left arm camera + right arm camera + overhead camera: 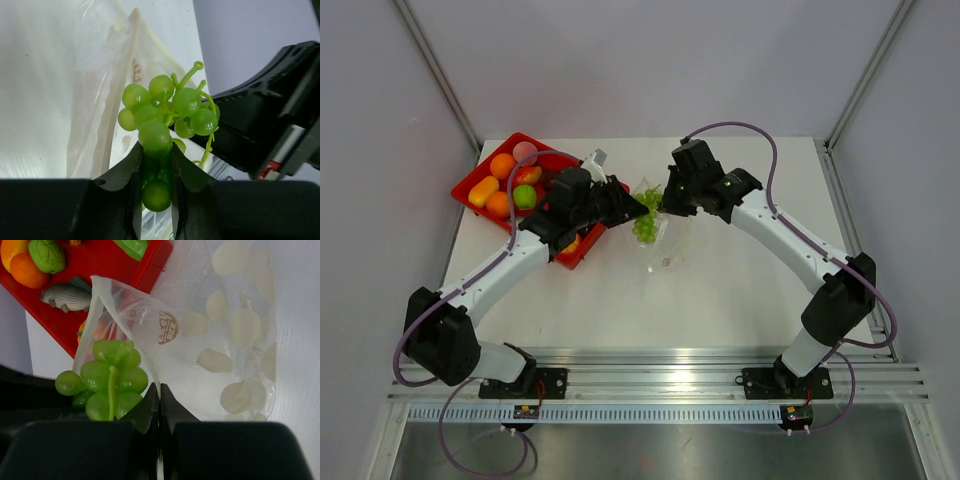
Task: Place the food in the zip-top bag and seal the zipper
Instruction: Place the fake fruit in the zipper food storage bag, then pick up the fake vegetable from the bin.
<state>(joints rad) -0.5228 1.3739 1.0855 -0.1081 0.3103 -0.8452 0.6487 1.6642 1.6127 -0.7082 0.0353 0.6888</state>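
A bunch of green toy grapes [165,107] has its lower end between the fingers of my left gripper [156,150], which is opening to release it. The grapes [645,228] hang at the open mouth of the clear zip-top bag [210,340], which has pale round marks and a brown logo. My right gripper [159,387] is shut on the bag's edge beside the grapes [107,377] and holds the mouth up. The zipper runs along that raised mouth rim [93,310]. In the top view, the left gripper [638,208] and the right gripper [665,205] meet over the bag [672,245].
A red tray [470,186] at the back left holds more food: oranges [503,165], a lime [524,196], a pink piece [525,152], a yellow piece [483,190]. The right wrist view shows a grey toy fish [67,296] in the tray [107,270].
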